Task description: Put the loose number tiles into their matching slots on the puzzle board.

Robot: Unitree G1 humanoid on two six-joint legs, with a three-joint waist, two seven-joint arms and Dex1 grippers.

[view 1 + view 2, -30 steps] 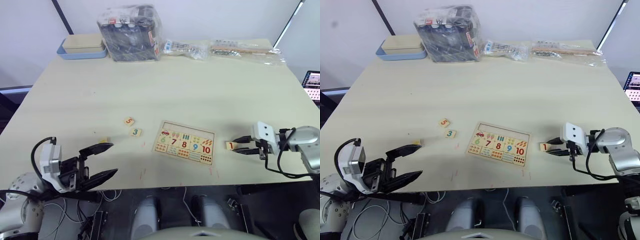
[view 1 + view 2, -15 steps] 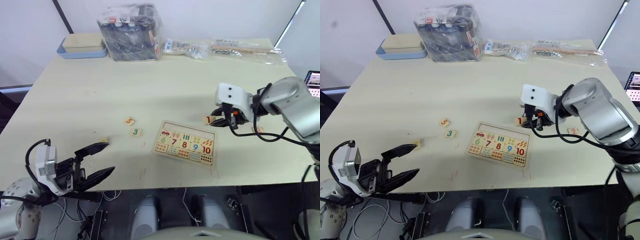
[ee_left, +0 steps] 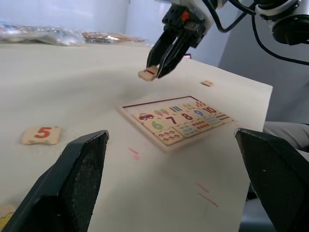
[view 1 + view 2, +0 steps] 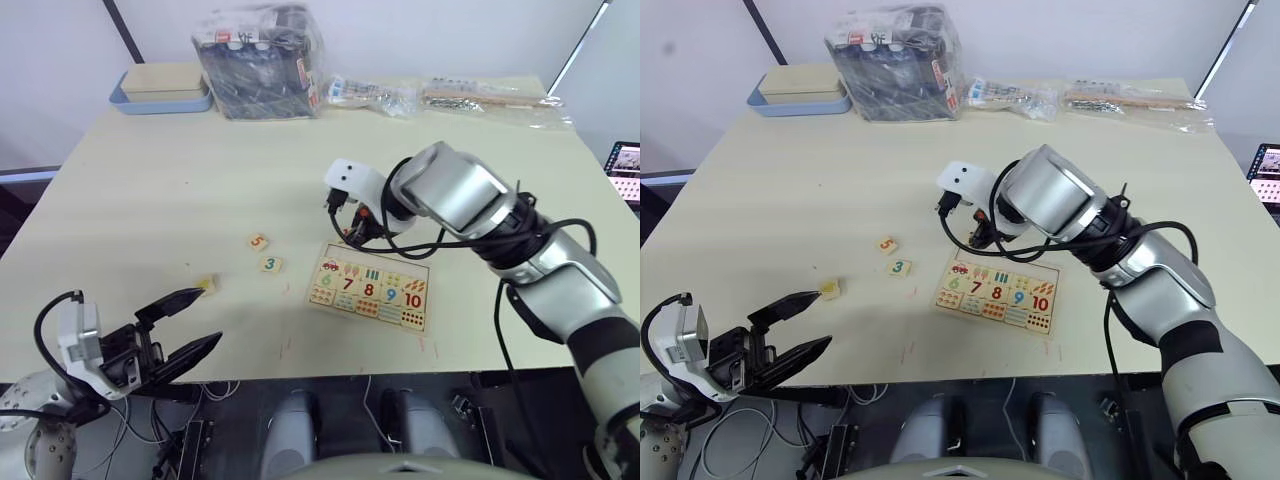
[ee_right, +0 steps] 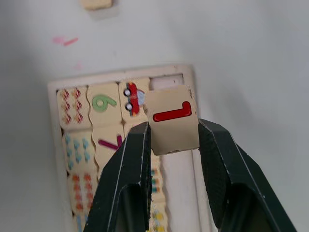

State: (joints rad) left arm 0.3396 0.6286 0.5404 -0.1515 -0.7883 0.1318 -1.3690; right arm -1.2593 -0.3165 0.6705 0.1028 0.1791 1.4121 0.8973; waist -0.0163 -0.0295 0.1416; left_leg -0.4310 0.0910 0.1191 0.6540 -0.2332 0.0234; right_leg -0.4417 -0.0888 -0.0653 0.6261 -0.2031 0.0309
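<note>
Now hanging just over the puzzle board's (image 5: 159,82) far corner, right tool (image 5: 171,140) swung across from the counter edge, pinching the 1 tile (image 5: 171,119), basically ready to drop into the empty slot below.

Tile 1 (image 5: 172,119): light wood, red digit; tile 5 (image 4: 258,241): orange-red digit; tile 3 (image 4: 270,264): green digit. Puzzle board (image 4: 368,285): light wood, green 6, dark red 7, red 8, blue 9, red 10, red car picture

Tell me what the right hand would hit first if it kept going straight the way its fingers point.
Probably the puzzle board: the right hand, holding the 1 tile, points at the empty slot beside the car picture. Its height above the board is unclear.
</note>
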